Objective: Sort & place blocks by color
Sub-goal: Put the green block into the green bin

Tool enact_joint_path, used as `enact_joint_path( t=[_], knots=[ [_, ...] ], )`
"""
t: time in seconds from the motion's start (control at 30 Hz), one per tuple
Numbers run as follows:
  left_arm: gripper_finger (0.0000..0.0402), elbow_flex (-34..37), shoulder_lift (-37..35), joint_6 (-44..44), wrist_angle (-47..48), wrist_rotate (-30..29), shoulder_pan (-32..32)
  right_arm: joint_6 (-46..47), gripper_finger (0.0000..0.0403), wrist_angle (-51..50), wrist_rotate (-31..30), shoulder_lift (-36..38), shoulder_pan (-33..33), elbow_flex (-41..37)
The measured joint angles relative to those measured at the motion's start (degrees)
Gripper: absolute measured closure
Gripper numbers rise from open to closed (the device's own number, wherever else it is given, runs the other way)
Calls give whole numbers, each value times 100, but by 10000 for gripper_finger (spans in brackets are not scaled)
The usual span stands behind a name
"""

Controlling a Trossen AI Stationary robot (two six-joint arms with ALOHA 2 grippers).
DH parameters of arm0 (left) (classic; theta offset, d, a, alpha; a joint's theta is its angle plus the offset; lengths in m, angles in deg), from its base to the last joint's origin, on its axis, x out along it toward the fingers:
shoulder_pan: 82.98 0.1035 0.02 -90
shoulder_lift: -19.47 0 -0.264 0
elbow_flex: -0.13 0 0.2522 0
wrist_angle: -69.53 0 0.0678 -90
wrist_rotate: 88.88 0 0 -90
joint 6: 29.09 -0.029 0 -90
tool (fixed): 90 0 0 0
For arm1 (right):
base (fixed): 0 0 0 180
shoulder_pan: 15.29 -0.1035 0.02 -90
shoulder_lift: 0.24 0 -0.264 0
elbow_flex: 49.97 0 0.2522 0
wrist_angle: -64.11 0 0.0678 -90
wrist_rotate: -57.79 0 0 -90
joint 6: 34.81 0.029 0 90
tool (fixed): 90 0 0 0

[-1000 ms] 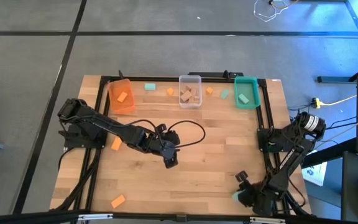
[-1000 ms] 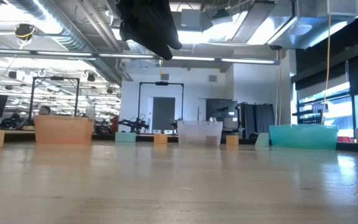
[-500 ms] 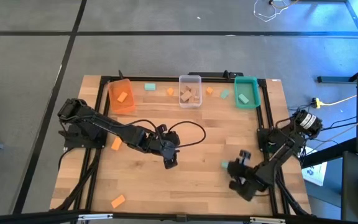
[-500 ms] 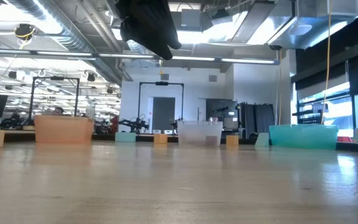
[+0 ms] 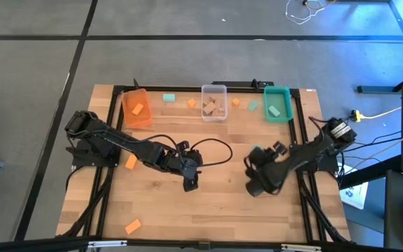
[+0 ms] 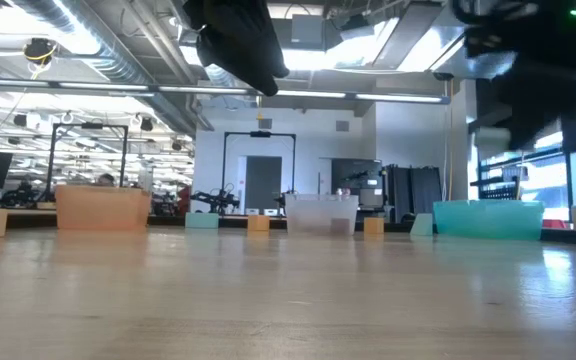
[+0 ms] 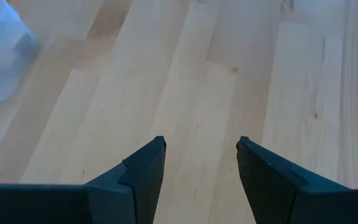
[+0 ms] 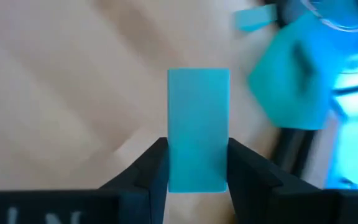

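Motion blur smears the table [image 8: 55, 93] around the right gripper [image 8: 197, 163], which pinches a teal block [image 8: 197, 127] above mid-table; the block's lower end is in plain view. Left gripper [image 7: 201, 162] hangs spread, empty.

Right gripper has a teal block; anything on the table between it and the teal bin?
No. In the high view the stretch from the right gripper, shut on a teal block, to the teal bin is bare wood.
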Motion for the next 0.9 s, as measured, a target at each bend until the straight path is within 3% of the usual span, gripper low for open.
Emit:
enact_joint_path(
  t=[0.1,0.27,0.77,0.9],
  knots=[
    [211,0,0,-147,2,0,-15,-24,276,-667,-246,11,433,462],
    [211,-2,0,-296,4,2,-59,-736,276,-527,-542,464,1241,738],
    [211,-4,0,-521,-270,-89,-114,-1687,276,-639,-682,2137,3699,292],
    [211,-4,0,-562,-749,-637,-17,-1718,276,-633,-716,2235,4230,70]
  ],
)
